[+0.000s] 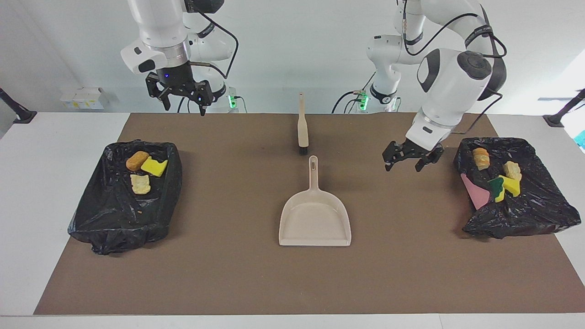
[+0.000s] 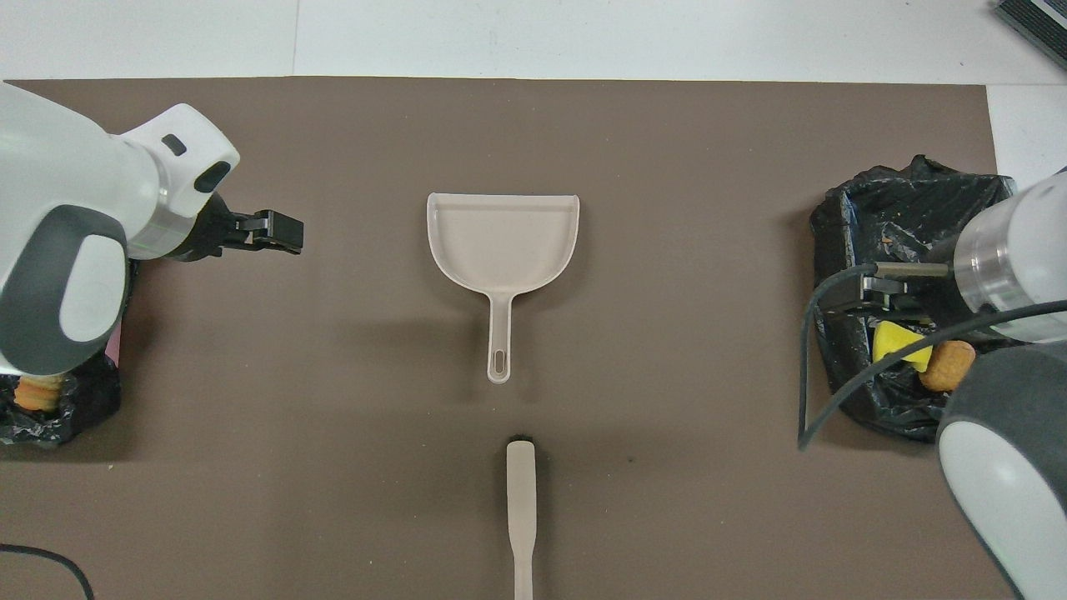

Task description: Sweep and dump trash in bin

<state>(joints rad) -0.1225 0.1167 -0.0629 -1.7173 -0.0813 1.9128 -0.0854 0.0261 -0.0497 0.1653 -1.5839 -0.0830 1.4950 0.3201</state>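
Observation:
The trash lies in two black-bagged bins. The bin (image 1: 91, 214) at the right arm's end holds an orange-brown lump (image 1: 137, 161), a yellow sponge wedge (image 1: 154, 167) and a beige chunk (image 1: 140, 184). The bin (image 1: 539, 214) at the left arm's end holds an orange-beige lump (image 1: 481, 158), a beige chunk (image 1: 512, 170) and a yellow-green sponge (image 1: 505, 187). My left gripper (image 1: 403, 168) is open and empty, raised over the mat beside that bin. My right gripper (image 1: 183, 103) is open and empty, raised high at the right arm's end.
An empty beige dustpan (image 1: 315, 214) lies mid-mat, handle toward the robots. A beige brush (image 1: 302, 128) lies nearer to the robots, in line with it. A pink sheet (image 1: 475, 192) shows in the bin at the left arm's end. A brown mat (image 1: 292, 283) covers the table.

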